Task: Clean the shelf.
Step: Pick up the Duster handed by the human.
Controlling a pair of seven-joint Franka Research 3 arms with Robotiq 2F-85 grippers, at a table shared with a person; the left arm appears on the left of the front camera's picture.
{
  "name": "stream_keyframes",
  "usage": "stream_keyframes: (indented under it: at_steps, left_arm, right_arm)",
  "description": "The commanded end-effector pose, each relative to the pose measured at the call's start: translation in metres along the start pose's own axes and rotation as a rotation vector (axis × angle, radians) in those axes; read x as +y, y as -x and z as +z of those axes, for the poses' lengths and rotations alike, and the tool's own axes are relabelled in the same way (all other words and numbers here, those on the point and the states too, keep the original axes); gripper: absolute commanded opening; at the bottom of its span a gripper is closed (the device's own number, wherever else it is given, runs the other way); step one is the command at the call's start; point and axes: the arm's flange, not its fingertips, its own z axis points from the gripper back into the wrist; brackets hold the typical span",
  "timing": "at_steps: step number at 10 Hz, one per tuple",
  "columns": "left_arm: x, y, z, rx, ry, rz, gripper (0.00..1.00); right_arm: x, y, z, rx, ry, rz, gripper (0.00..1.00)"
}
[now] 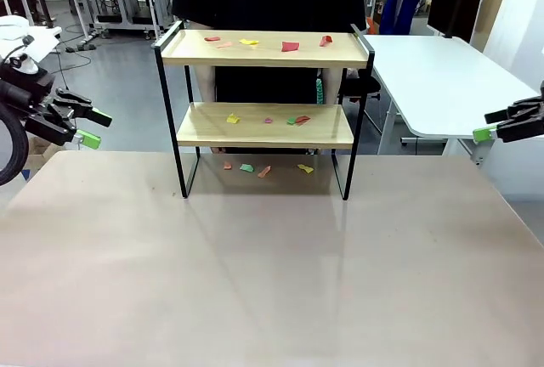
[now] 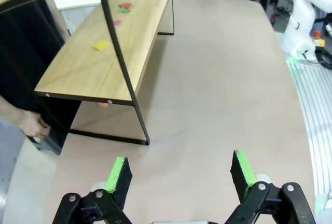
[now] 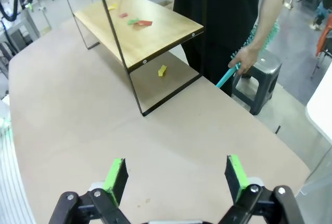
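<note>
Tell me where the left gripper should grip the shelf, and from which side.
Probably the raised side rail at the shelf's left end, approached from the left with the open left gripper: it is a thin black bar standing clear above the top board, slim enough for the open jaws.

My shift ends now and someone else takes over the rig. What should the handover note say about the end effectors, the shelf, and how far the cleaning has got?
Left end effector: open, empty, beside the table at its left edge.
Right end effector: open, empty, off the right edge.
Shelf: upright at the table's far side, in front of the person.
Coloured scraps lie on the top board, on the lower board, and on the table under the shelf.
The person's hand holds a teal tool, perhaps a duster, behind the shelf.
Done: nothing visible.
Left: clear the scraps from every level.
</note>
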Motion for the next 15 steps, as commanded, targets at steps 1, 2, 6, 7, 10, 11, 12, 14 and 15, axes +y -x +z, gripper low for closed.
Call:
stream_keyframes:
  at_steps: [1,2,6,7,10,11,12,14,15]
  left_arm:
    - [0.04,0.02,0.011,-0.133,0.026,0.009,1.0]
    - [0.058,0.032,0.012,-0.186,0.054,0.006,1.0]
    - [0.111,0.079,0.024,-0.402,0.136,-0.061,1.0]
    - [0.116,0.089,0.027,-0.437,0.138,-0.083,1.0]
    - [0.127,0.112,0.027,-0.511,0.133,-0.146,1.0]
    - [0.131,0.121,0.026,-0.528,0.121,-0.158,1.0]
    - [0.133,0.126,0.026,-0.536,0.091,-0.185,1.0]
    - [0.136,0.13,0.027,-0.535,0.068,-0.219,1.0]
    - [0.138,0.133,0.027,-0.531,0.071,-0.223,1.0]
  right_arm:
    - [-0.054,-0.003,-0.009,-0.077,0.005,-0.019,1.0]
    - [-0.081,0.007,0.001,-0.136,-0.045,-0.029,1.0]
    - [-0.145,0.054,0.01,-0.312,-0.096,0.046,1.0]
    - [-0.155,0.063,0.007,-0.347,-0.104,0.075,1.0]
    - [-0.174,0.085,0.002,-0.433,-0.116,0.127,1.0]
    - [-0.178,0.09,0.001,-0.451,-0.109,0.131,1.0]
    - [-0.181,0.094,-0.001,-0.456,-0.101,0.133,1.0]
    - [-0.186,0.098,-0.007,-0.465,-0.079,0.146,1.0]
    - [-0.189,0.099,-0.009,-0.468,-0.066,0.146,1.0]
